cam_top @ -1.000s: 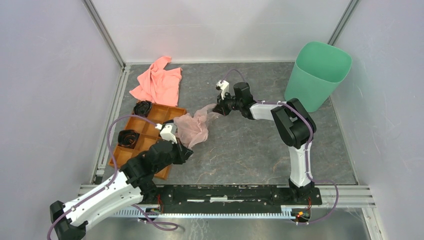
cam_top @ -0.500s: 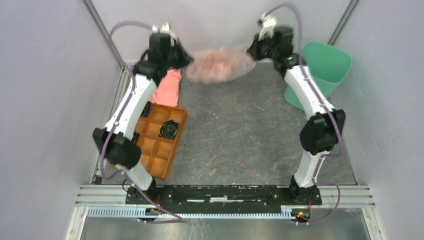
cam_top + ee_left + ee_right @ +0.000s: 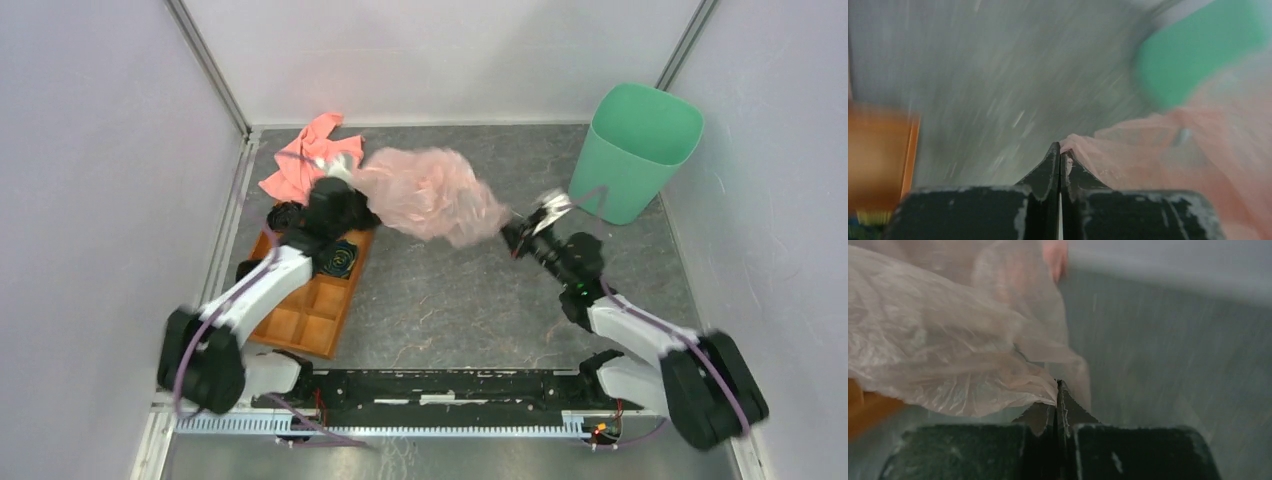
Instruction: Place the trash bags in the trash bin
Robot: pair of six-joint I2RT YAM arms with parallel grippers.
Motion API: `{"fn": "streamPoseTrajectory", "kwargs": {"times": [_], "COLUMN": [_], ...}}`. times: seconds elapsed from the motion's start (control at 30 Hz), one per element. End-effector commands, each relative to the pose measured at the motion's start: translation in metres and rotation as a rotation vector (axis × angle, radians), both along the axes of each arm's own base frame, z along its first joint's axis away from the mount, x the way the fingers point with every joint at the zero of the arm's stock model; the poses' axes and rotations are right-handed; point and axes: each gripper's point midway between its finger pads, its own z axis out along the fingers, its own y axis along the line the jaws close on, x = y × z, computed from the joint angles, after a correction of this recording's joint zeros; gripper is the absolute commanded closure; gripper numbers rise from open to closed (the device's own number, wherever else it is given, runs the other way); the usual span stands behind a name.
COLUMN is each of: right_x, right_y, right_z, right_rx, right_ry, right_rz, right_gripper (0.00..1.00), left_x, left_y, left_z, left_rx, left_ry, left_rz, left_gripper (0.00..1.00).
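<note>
Top external view: pale pink trash bag [image 3: 432, 195] hangs stretched between my two grippers over the far middle of the table, outside the bin. The film is thin, translucent and crinkled, bunched into a long puffed bundle that slants from far-left to near-right.

My left gripper [image 3: 360, 195] has the bag's left end. In the left wrist view the jaws are pressed flat together on a corner of film. My right gripper [image 3: 515, 238] has the right end. In the right wrist view the jaws are likewise pressed together on a fold, and the rest billows off to the left. Both wrist views are smeared.

The mint-green trash bin [image 3: 640, 150] stands upright in the far-right corner, with smooth tapered sides and a rounded-rectangular rim. It is well apart from the bag, beyond my right gripper. Grey mottled table surface [image 3: 470, 300] shows between them.

On the left, an orange compartmented tray [image 3: 310, 315] lies under my left arm, with a black rosette-shaped piece [image 3: 343, 258] in one cell. A salmon cloth [image 3: 300, 165] lies crumpled beyond the tray, near the left rail.
</note>
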Motion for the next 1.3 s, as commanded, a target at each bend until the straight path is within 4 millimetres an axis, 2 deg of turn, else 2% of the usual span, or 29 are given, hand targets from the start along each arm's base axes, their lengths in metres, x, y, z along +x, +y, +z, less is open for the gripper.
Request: {"fn": "streamPoseTrajectory", "kwargs": {"times": [0.0,0.03,0.1,0.13,0.17,0.2,0.27,0.3,0.37,0.4,0.43,0.47,0.53,0.6,0.63,0.67,0.7,0.77,0.83,0.87,0.9,0.97,1.0,1.03,1.07,1.1,1.13,1.2,1.27], "right_x": [-0.018,-0.011,0.021,0.041,0.054,0.06,0.044,0.022,-0.033,-0.06,-0.078,-0.074,-0.037,0.01,0.019,0.019,0.004,-0.039,-0.048,-0.042,-0.035,-0.02,-0.019,-0.023,-0.032,-0.047,-0.062,-0.097,-0.12], "right_y": [0.034,0.04,0.047,0.049,0.051,0.051,0.05,0.045,0.039,0.037,0.027,0.018,0.007,0.011,0.017,0.026,0.035,0.047,0.043,0.042,0.043,0.043,0.04,0.038,0.032,0.024,0.017,0.001,-0.005], "right_z": [-0.096,-0.09,-0.066,-0.035,0.007,0.045,0.128,0.166,0.208,0.212,0.212,0.197,0.157,0.075,0.024,-0.028,-0.073,-0.119,-0.133,-0.119,-0.097,-0.014,0.03,0.067,0.119,0.164,0.194,0.237,0.234], "right_rx": [-0.051,-0.098,-0.195,-0.231,-0.267,-0.289,-0.239,-0.193,-0.118,-0.091,-0.051,0.002,0.005,-0.061,-0.091,-0.09,-0.078,-0.034,-0.045,-0.065,-0.102,-0.163,-0.183,-0.194,-0.177,-0.145,-0.112,-0.042,-0.006], "right_ry": [0.284,0.28,0.305,0.283,0.243,0.188,0.032,-0.068,-0.292,-0.408,-0.481,-0.46,-0.298,-0.015,0.136,0.297,0.408,0.488,0.525,0.499,0.448,0.29,0.192,0.117,0.011,-0.088,-0.16,-0.308,-0.413], "right_rz": [0.117,0.108,0.051,0.011,-0.013,-0.027,-0.008,0.008,0.096,0.143,0.139,0.088,-0.042,-0.094,-0.049,0.037,0.144,0.301,0.266,0.245,0.227,0.162,0.126,0.106,0.089,0.082,0.08,0.09,0.116], "right_gripper": [0.99,0.99,0.99,0.99,0.99,0.99,0.99,0.99,0.99,0.99,0.99,1.0,1.0,1.0,1.0,1.0,1.0,1.0,0.99,0.99,0.99,0.99,1.0,0.99,0.99,1.0,1.0,0.99,1.0], "left_x": [-0.029,-0.026,-0.012,-0.006,0.005,0.001,-0.029,-0.054,-0.103,-0.123,-0.128,-0.129,-0.091,-0.04,-0.028,-0.029,-0.041,-0.072,-0.073,-0.072,-0.067,-0.059,-0.062,-0.07,-0.083,-0.102,-0.123,-0.165,-0.185], "left_y": [-0.017,-0.02,-0.029,-0.039,-0.051,-0.057,-0.061,-0.055,-0.032,-0.016,-0.003,0.012,0.028,0.02,0.013,0.001,-0.014,-0.026,-0.024,-0.021,-0.02,-0.03,-0.033,-0.034,-0.032,-0.028,-0.024,-0.013,0.002], "left_z": [-0.124,-0.115,-0.076,-0.041,0.022,0.067,0.173,0.218,0.277,0.294,0.284,0.276,0.216,0.099,0.031,-0.025,-0.062,-0.11,-0.1,-0.094,-0.073,0.017,0.072,0.125,0.176,0.221,0.256,0.301,0.305], "left_rx": [-0.046,-0.048,-0.032,-0.021,-0.033,-0.041,-0.065,-0.072,-0.098,-0.129,-0.138,-0.166,-0.165,-0.055,0.008,0.039,0.03,-0.063,-0.108,-0.099,-0.093,-0.119,-0.146,-0.171,-0.197,-0.223,-0.251,-0.305,-0.34], "left_ry": [0.35,0.344,0.321,0.275,0.164,0.086,-0.157,-0.288,-0.525,-0.649,-0.673,-0.705,-0.545,-0.169,0.057,0.223,0.324,0.442,0.383,0.365,0.324,0.136,0.006,-0.123,-0.256,-0.377,-0.486,-0.666,-0.743], "left_rz": [-0.094,-0.101,-0.142,-0.203,-0.261,-0.317,-0.425,-0.446,-0.405,-0.354,-0.29,-0.205,-0.031,0.043,0.025,-0.051,-0.174,-0.271,-0.244,-0.227,-0.227,-0.294,-0.333,-0.363,-0.384,-0.405,-0.433,-0.472,-0.432], "left_gripper": [0.98,0.98,0.98,0.98,0.98,0.98,0.98,0.98,0.98,0.98,0.98,0.98,0.98,0.98,0.98,0.98,0.98,0.98,0.98,0.98,0.98,0.98,0.98,0.98,0.98,0.98,0.98,0.98,0.98]}}
